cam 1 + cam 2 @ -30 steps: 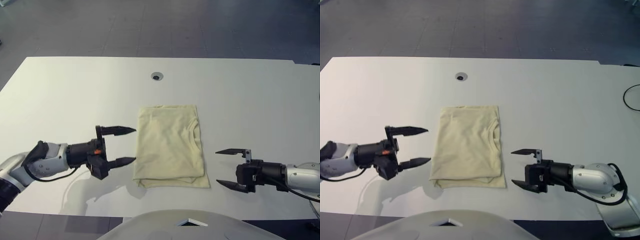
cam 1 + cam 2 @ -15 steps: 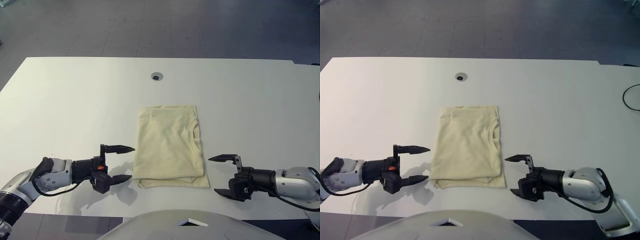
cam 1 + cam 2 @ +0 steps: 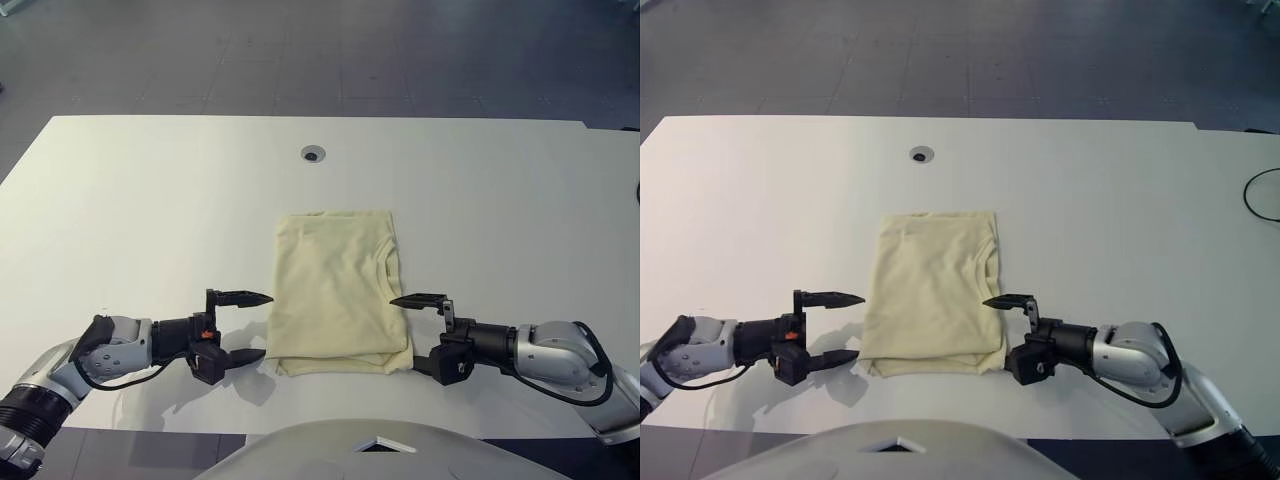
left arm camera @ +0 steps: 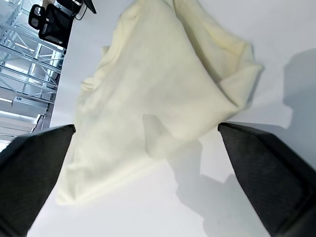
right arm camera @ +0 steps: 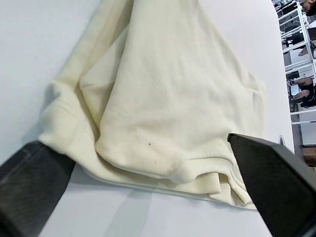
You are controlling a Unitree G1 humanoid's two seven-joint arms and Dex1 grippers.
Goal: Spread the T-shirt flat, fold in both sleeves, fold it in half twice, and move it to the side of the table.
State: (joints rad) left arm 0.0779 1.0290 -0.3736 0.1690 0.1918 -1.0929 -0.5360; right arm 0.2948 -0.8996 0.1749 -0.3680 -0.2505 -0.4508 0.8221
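Left gripper [image 3: 267, 325]: jaws spread, just beside the near left corner of the pale yellow folded cotton T-shirt [image 3: 335, 290], not touching it. Over the last second it has dropped lower and nearer the robot. The T-shirt lies mid white tabletop [image 3: 150, 200] as a narrow rectangle, sleeves tucked in, collar at its right edge, nearer than a small round port [image 3: 314, 153]. Right gripper [image 3: 403, 332]: jaws spread, moved in from well apart, now straddling the near right corner, upper finger over the cloth. Both arms appear set to pinch the near hem for the second half-fold.
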